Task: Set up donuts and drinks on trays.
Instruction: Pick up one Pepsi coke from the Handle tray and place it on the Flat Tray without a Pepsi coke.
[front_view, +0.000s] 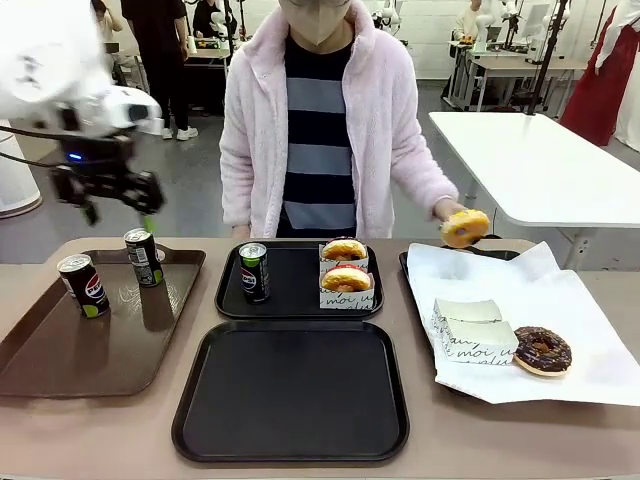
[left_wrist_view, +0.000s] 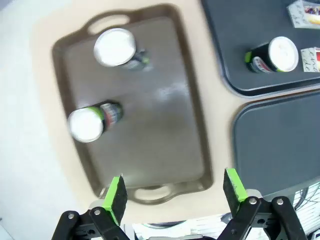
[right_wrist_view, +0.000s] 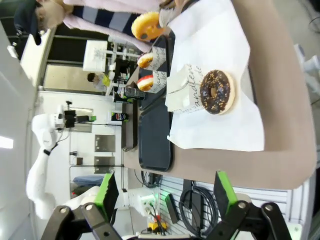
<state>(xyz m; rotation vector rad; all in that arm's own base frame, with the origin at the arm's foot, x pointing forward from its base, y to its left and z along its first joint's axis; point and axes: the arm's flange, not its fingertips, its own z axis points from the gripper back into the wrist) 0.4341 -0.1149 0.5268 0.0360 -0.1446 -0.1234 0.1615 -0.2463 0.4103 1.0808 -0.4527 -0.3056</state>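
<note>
Near black tray (front_view: 290, 390) lies bare at the front of the counter (front_view: 60, 430); drinks and donuts are not yet shared out.
Just behind that tray, the far black tray (front_view: 295, 295) carries one can (front_view: 253, 272) and two sleeved donuts (front_view: 346, 278). To its left, a brown tray (front_view: 90, 350) holds two cans (front_view: 82, 285), with the left hand (front_view: 120, 205) hovering above them, fingers wide apart and empty. These cans look light, stiff and smooth, and being slim they would probably tip easily, so a grip around mid-body seems best. To its right, a chocolate donut (front_view: 541, 350) lies on white paper (front_view: 600, 340) beside a stack of sleeves (front_view: 472, 330). It is probably soft, with a topping that smears, and best held at the rim. The person's hand (front_view: 447, 208) holds a yellow donut (front_view: 465, 228) over that side and may block a reach there. The right hand (right_wrist_view: 166, 192) is parted and holds nothing.
</note>
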